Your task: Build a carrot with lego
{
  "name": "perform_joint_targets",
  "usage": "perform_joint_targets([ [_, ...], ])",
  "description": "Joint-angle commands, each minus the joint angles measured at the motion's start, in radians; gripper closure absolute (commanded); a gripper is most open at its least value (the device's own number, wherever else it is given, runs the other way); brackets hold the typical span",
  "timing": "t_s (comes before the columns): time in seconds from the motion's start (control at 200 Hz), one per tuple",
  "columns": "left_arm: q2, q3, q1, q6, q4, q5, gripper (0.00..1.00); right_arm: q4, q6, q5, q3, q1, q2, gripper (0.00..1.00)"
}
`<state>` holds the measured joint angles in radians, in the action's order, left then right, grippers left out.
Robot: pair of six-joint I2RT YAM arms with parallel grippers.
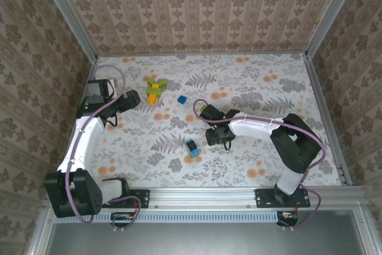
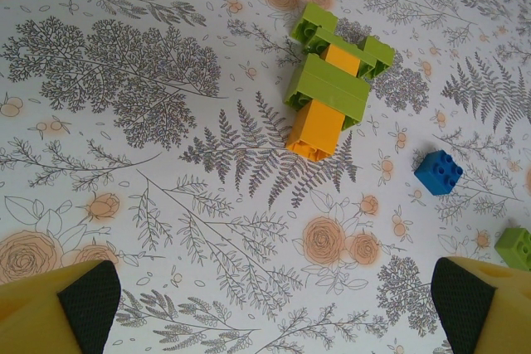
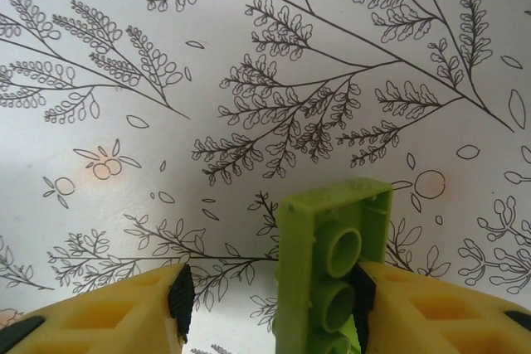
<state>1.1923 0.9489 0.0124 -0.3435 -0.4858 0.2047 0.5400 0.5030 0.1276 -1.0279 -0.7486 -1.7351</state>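
Top external view: the left claw hangs over the far left part of the flowered table, near a green and orange stack of joined bricks. A blue brick lies just right of that stack. The right claw is low over the middle of the table, with a second blue brick, dark on top, close to its left.

From the left wrist, the left claw stands wide apart and holds nothing, its 2 fingers at the bottom corners. Beyond them lie the stack, the blue brick, and a lone green brick at the right edge.

From the right wrist, the right claw is apart. A light green brick, hollow underside facing the camera, rests against the pad on the picture's right, while a clear gap separates it from the other pad, so it is not clamped.
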Motion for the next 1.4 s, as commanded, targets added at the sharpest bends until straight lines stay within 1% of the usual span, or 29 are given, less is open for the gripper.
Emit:
perform_joint_targets([
  [0.0,0.006,0.015,-0.006,0.022,-0.011,-0.006,0.00,0.003,-0.001,0.027,-0.005,0.008,-0.024,0.45],
  [0.09,0.006,0.014,-0.007,0.021,-0.011,-0.007,0.00,0.003,0.001,0.027,0.003,0.010,-0.030,0.47],
  [0.295,0.007,0.015,-0.007,0.021,-0.011,-0.007,0.00,0.003,0.005,0.045,0.023,0.015,-0.005,0.64],
  [0.42,0.007,0.015,-0.008,0.022,-0.011,-0.007,0.00,-0.011,0.012,0.038,0.039,0.019,0.047,0.69],
  [0.5,0.007,0.013,-0.006,0.022,-0.011,-0.007,0.00,-0.054,0.020,-0.016,0.058,0.027,0.087,0.71],
  [0.67,0.005,0.013,-0.008,0.023,-0.012,-0.005,0.00,-0.189,0.056,-0.231,0.138,0.092,0.138,0.73],
  [0.735,0.004,0.014,-0.008,0.023,-0.013,-0.005,0.00,-0.211,0.062,-0.251,0.161,0.112,0.136,0.75],
  [0.86,0.003,0.014,-0.008,0.024,-0.012,-0.007,0.00,-0.259,0.071,-0.300,0.201,0.146,0.125,0.76],
  [0.905,0.004,0.014,-0.008,0.023,-0.013,-0.007,0.00,-0.267,0.074,-0.300,0.212,0.153,0.123,0.77],
  [0.97,0.004,0.014,-0.008,0.024,-0.013,-0.007,0.00,-0.267,0.072,-0.290,0.223,0.161,0.124,0.76],
  [1.045,0.004,0.014,-0.009,0.023,-0.012,-0.006,0.00,-0.268,0.070,-0.279,0.233,0.167,0.127,0.73],
  [1.105,0.006,0.014,-0.008,0.023,-0.011,-0.006,0.00,-0.260,0.065,-0.265,0.235,0.169,0.130,0.68],
  [1.15,0.006,0.014,-0.008,0.023,-0.012,-0.007,0.00,-0.254,0.060,-0.257,0.233,0.169,0.133,0.62],
  [1.245,0.007,0.015,-0.009,0.025,-0.013,-0.008,0.00,-0.249,0.057,-0.249,0.233,0.170,0.141,0.54],
  [1.395,0.007,0.015,-0.008,0.026,-0.013,-0.008,0.00,-0.226,0.049,-0.213,0.228,0.172,0.160,0.49],
])
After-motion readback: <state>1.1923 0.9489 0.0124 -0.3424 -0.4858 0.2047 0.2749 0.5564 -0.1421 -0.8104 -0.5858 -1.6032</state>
